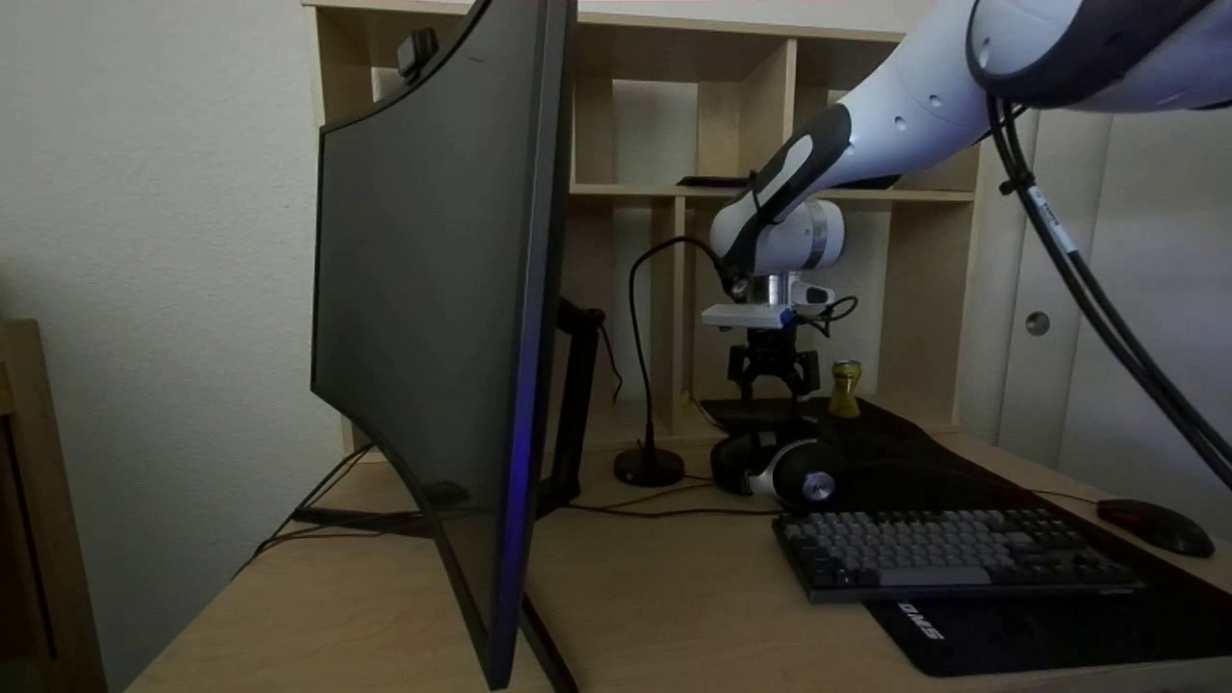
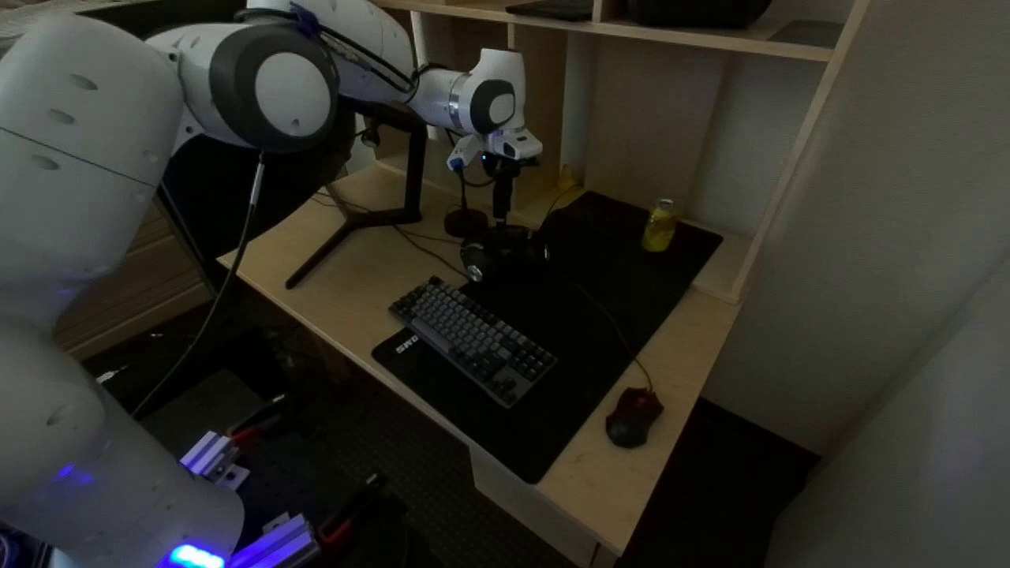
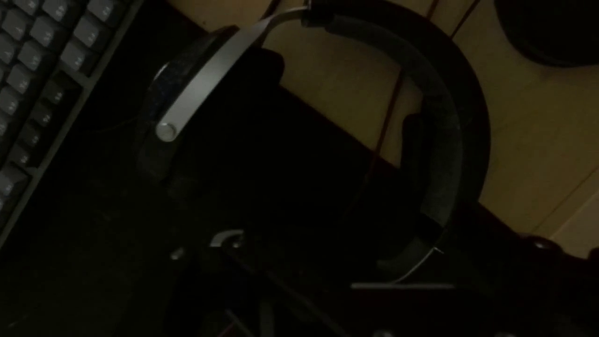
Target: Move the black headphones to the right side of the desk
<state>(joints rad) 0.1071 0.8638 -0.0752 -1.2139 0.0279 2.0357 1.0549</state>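
Note:
The black headphones [image 1: 804,474] lie on the desk [image 1: 664,587] at the mat's left edge, below my gripper. They also show in an exterior view [image 2: 509,252]. In the wrist view the headband [image 3: 470,117] curves to the right and a silver yoke [image 3: 201,89] holds an earcup at the left. My gripper [image 1: 770,393] points down, its fingers apart, just above and behind the headphones. In an exterior view the gripper [image 2: 502,214] reaches down close to the headphones; contact cannot be told. The fingertips are lost in darkness in the wrist view.
A keyboard [image 2: 477,339] lies in front of the headphones on a black mat [image 2: 607,276]. A mouse [image 2: 634,416] lies at the right edge. A lamp base [image 1: 649,467] and a large monitor [image 1: 433,250] stand left. A yellow bottle [image 2: 660,226] stands near the hutch [image 1: 881,195].

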